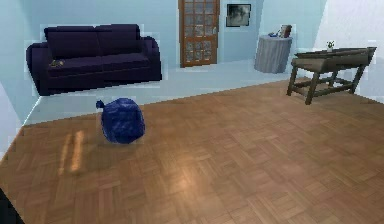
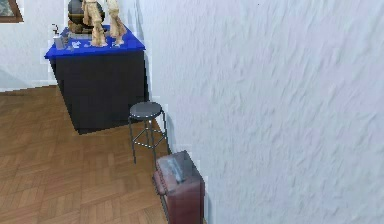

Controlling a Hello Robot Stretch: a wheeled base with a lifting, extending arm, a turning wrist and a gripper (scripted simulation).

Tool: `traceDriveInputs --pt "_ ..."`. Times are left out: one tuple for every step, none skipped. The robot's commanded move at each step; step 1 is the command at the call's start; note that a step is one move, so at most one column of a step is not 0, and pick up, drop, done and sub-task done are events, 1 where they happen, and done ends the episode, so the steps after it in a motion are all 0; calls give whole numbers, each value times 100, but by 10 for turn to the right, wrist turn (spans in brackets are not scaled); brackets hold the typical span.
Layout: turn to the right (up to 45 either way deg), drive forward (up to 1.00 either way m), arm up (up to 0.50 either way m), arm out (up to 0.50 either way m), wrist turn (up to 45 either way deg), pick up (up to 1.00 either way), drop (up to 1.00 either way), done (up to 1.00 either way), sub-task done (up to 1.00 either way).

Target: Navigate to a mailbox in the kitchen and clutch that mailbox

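Mailbox: I cannot tell which thing here is the mailbox. The one that looks most like it is a dark red box with a grey top (image 2: 178, 185).
Dark red box: it stands on the brown wood floor (image 2: 60, 165) right by the bumpy white wall (image 2: 280, 100), low in the arm side view.
Jaws: I cannot tell how they stand.
Stool: a small round black stool with thin metal legs (image 2: 147, 112) stands near the red box, between it and the cabinet.
Cabinet: a big black cabinet with a bright blue top (image 2: 100, 90) stands by the white wall.
Statues: some tan and brown statues (image 2: 95, 18) stand on the blue top.
Sofa: a big dark purple sofa (image 1: 95, 58) sits against the light blue far wall, at the forward view's left.
Blue lump: a round dark blue lump (image 1: 120, 120) lies on the wood floor in front of the sofa.
Door: a brown wood door with small glass panes (image 1: 199, 32) is in the far wall.
Wall picture: a small dark picture (image 1: 238, 13) hangs beside the door.
Round table: a round table with a grey cloth (image 1: 271, 54) stands in the far corner.
Bench: a dark wooden bench with straight legs (image 1: 340, 58) stands at the forward view's right.
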Motion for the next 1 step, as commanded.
traceDriveInputs --pt "0 0 0 48 0 0 0 0 0"
